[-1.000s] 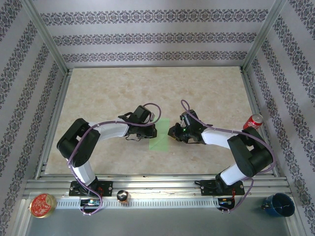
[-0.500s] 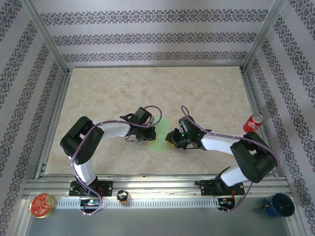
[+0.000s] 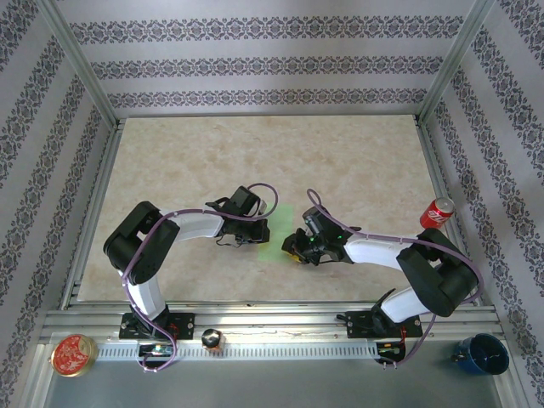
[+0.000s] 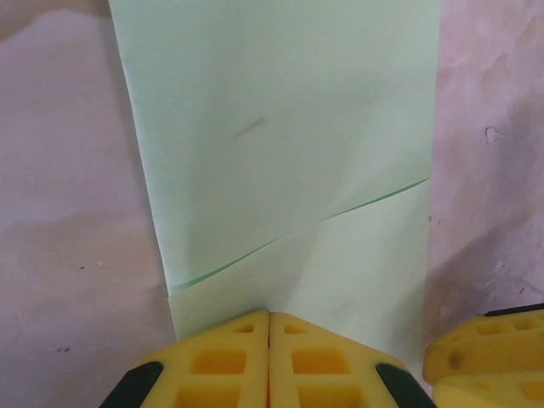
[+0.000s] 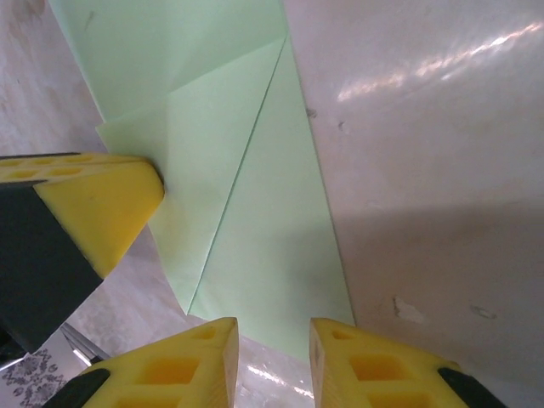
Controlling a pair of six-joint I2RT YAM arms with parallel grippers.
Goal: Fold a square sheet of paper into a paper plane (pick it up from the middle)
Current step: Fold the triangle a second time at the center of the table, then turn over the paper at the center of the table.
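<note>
The square sheet of paper (image 3: 277,231) is pale green and lies flat mid-table, folded into a narrow strip with diagonal creases (image 4: 280,153) (image 5: 255,195). My left gripper (image 3: 260,228) (image 4: 269,316) is shut, its yellow tips together and resting on the strip's left edge; one of its fingers (image 5: 102,200) shows in the right wrist view touching that edge. My right gripper (image 3: 294,247) (image 5: 274,327) is open, low over the table just off the strip's near right end, with nothing between its fingers. One right finger (image 4: 484,348) shows at the corner of the left wrist view.
A red soda can (image 3: 438,211) stands near the table's right edge. On the front rail lie a red tin (image 3: 73,354), a small dark object (image 3: 211,340) and a blue cup (image 3: 481,354). Metal frame posts and patterned walls bound the table.
My right gripper has moved left and nearer, down to the strip's near end, and its jaws have opened wider. The left gripper has stayed shut on the paper's edge.
</note>
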